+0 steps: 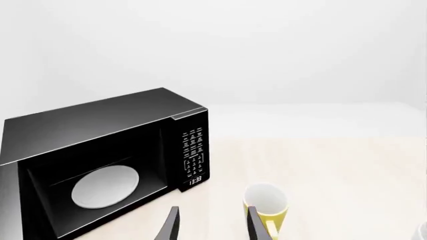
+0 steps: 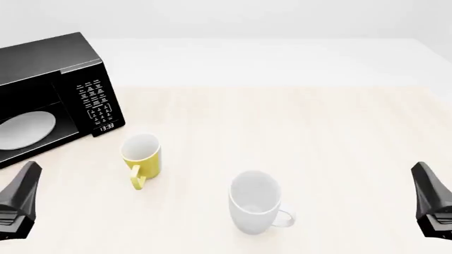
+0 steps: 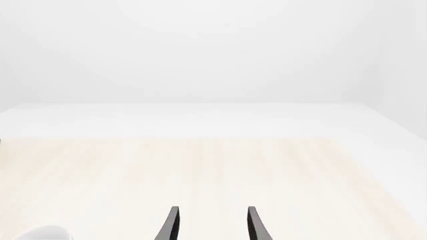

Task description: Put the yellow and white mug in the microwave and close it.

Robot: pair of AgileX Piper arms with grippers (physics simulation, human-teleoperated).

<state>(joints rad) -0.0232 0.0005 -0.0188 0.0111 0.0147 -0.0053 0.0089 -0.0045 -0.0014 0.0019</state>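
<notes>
Counting two mugs on the table: one yellow and white mug, one larger white mug; one microwave, door open, white plate inside. Left gripper jaws parted, holding nothing; right gripper likewise. Yellow and white mug stands upright just right of the microwave keypad, white inside showing, yellow handle toward the arms.

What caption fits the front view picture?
Small yellow and white mug and larger all-white mug wait on the pale wooden table beside the open black microwave.
</notes>
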